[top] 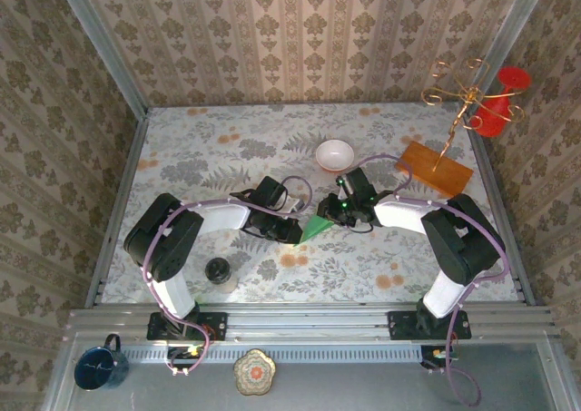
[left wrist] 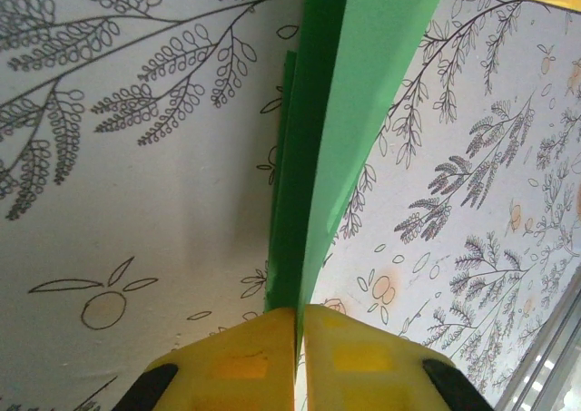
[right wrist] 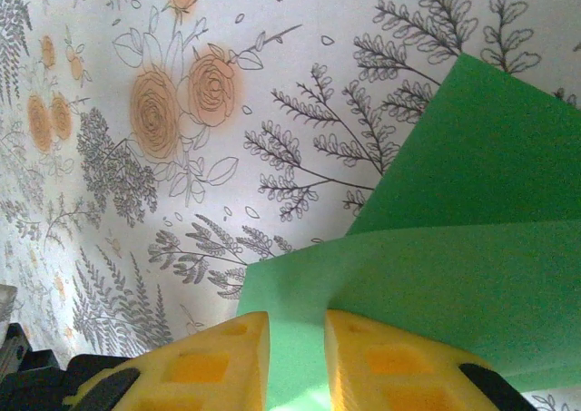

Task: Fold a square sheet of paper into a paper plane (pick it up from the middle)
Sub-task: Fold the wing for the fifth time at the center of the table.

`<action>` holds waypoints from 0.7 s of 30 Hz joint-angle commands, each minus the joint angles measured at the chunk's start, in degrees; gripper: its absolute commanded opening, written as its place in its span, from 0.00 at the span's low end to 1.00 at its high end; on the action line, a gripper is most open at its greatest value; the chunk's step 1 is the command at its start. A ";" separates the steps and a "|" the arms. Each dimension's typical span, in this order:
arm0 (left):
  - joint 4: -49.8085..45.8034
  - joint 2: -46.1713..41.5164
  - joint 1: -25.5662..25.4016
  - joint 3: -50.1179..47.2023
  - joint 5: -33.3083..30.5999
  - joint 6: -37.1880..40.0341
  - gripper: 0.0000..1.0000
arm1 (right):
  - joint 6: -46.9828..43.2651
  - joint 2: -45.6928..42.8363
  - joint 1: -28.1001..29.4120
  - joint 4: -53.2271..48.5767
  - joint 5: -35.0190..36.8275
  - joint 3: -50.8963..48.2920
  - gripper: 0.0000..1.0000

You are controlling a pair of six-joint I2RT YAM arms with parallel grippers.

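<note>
**Q:** Left claw?
**A:** Closed on the folded green paper, seen edge-on between its fingers.
**Q:** Right claw?
**A:** Fingers slightly apart with paper in the gap; grip cannot be told. The paper lies mid-counter, between both claws, near the white bowl.

Mostly hidden from above beneath the left gripper and right gripper: the green paper, a small triangle showing. Runs off the top edge in the left wrist view, off the right and bottom edges in the right wrist view. Layer count impossible to tell.
</note>
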 commanded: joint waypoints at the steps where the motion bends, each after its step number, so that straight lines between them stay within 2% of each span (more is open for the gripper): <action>1: -0.30 0.03 0.27 -1.23 -0.18 -0.40 0.13 | 0.82 -1.93 -0.32 -2.59 2.01 -1.25 0.25; 6: -0.09 0.47 0.10 -1.24 0.00 -0.30 0.13 | 1.24 -3.66 -0.32 -2.85 2.16 -1.91 0.25; 13: 0.03 0.74 -0.03 -1.07 -0.05 -0.32 0.12 | 1.11 -6.48 0.83 -1.95 -1.31 -1.87 0.26; 21: 0.13 1.31 -0.23 -0.89 -0.13 -0.50 0.12 | 4.75 -6.96 5.39 -4.65 3.17 -1.23 0.25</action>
